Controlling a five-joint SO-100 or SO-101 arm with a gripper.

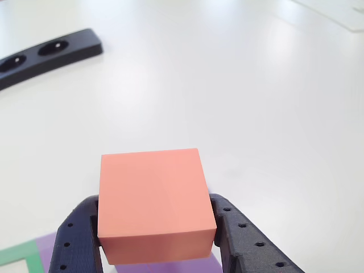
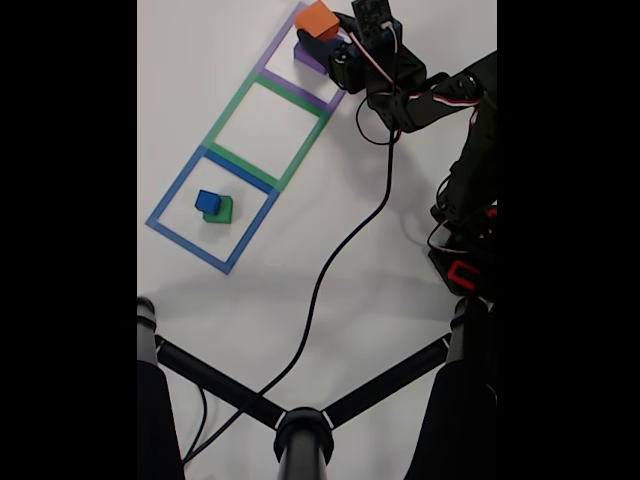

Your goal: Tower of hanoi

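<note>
I've got the orange block (image 1: 153, 202) clamped in the claw (image 1: 156, 242), its two dark fingers (image 1: 77, 239) pressed against the block's left and right sides in the other view, so the claw is holding it snugly. Below the block in that view I see a strip of purple, and a corner of green tape (image 1: 25, 256) at the lower left, with the white table (image 1: 227, 85) stretching away ahead and a black power strip (image 1: 48, 54) lying at the far left. In the fixed view, the orange block (image 2: 317, 19) sits at the top of the picture over the purple tape square (image 2: 283, 68), just above the purple block (image 2: 308, 55), though I cannot tell whether the two touch. The arm (image 2: 420, 100) reaches in from the right, a black cable (image 2: 340, 250) trailing down the table from it. The green tape square (image 2: 232, 105) in the middle has bare table inside. Further down, inside the blue tape square (image 2: 170, 215), the small blue block (image 2: 208, 201) rests on the green block (image 2: 221, 211), set toward its upper left, well apart from the claw.
</note>
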